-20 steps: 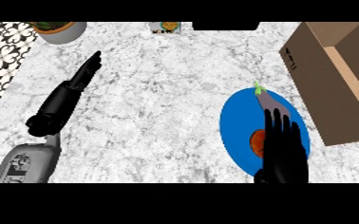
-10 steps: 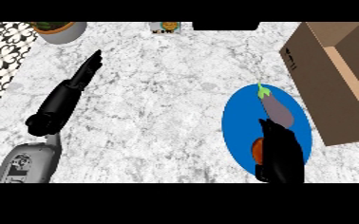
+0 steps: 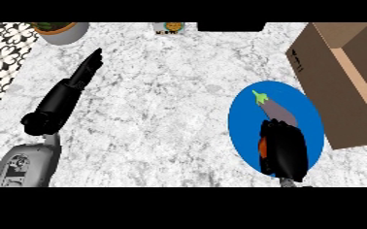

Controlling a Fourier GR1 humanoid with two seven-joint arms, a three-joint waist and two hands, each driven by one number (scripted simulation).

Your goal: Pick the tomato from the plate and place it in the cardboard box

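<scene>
A blue plate (image 3: 243, 121) lies on the marble counter at the right. On it rests a purple eggplant (image 3: 276, 110) with a green stem. My right hand (image 3: 284, 148) sits over the plate's near part, its fingers curled round the red tomato (image 3: 262, 146), of which only a sliver shows at the hand's left side. The cardboard box (image 3: 331, 80) stands open just right of the plate. My left hand (image 3: 72, 88) rests at the left of the counter, fingers straight and pointing away.
A grey pot with a plant (image 3: 62, 29) stands at the far left corner. A small jar (image 3: 169, 27) sits at the counter's far edge. A patterned surface (image 3: 14, 48) borders the counter on the left.
My right hand's fingers have drawn back from over the eggplant and curled round the tomato. The eggplant now shows except for its lower end. The left hand has not moved.
</scene>
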